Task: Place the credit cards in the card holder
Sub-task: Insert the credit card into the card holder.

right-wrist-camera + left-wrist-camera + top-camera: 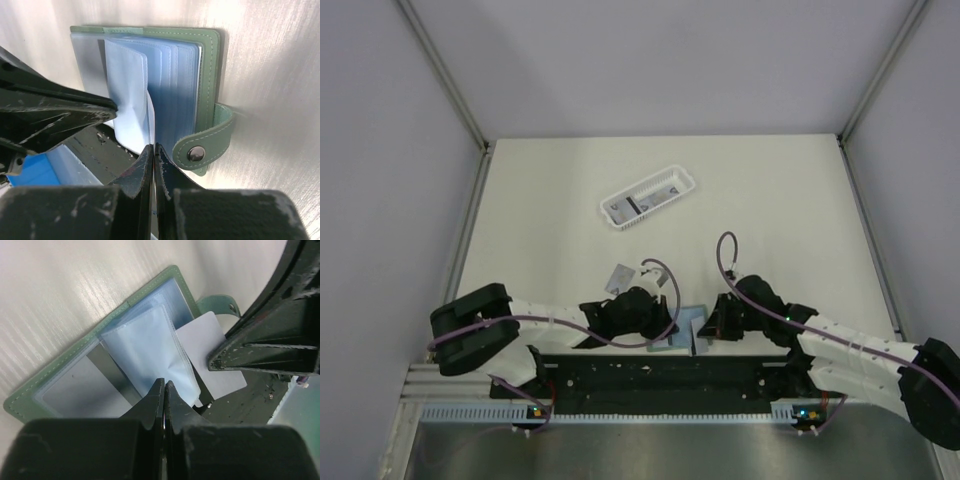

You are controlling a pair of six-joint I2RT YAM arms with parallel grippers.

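Observation:
The sage-green card holder [70,352] [207,65] [692,322] lies open near the table's front edge, its clear bluish sleeves fanned up. My left gripper [164,383] [668,335] is shut and empty against one raised sleeve [150,345]. My right gripper [154,146] [706,333] is shut on a light-grey credit card [210,347], seen edge-on [151,117] between the sleeves. Another striped card [75,385] sits in the holder's left pocket. More cards [642,203] lie in the basket.
A white slotted basket [672,181] stands slanted mid-table. A small grey flat piece [620,277] lies behind my left wrist. The holder's snap strap [196,153] sticks out to the right. A black rail [660,375] runs along the near edge under both grippers.

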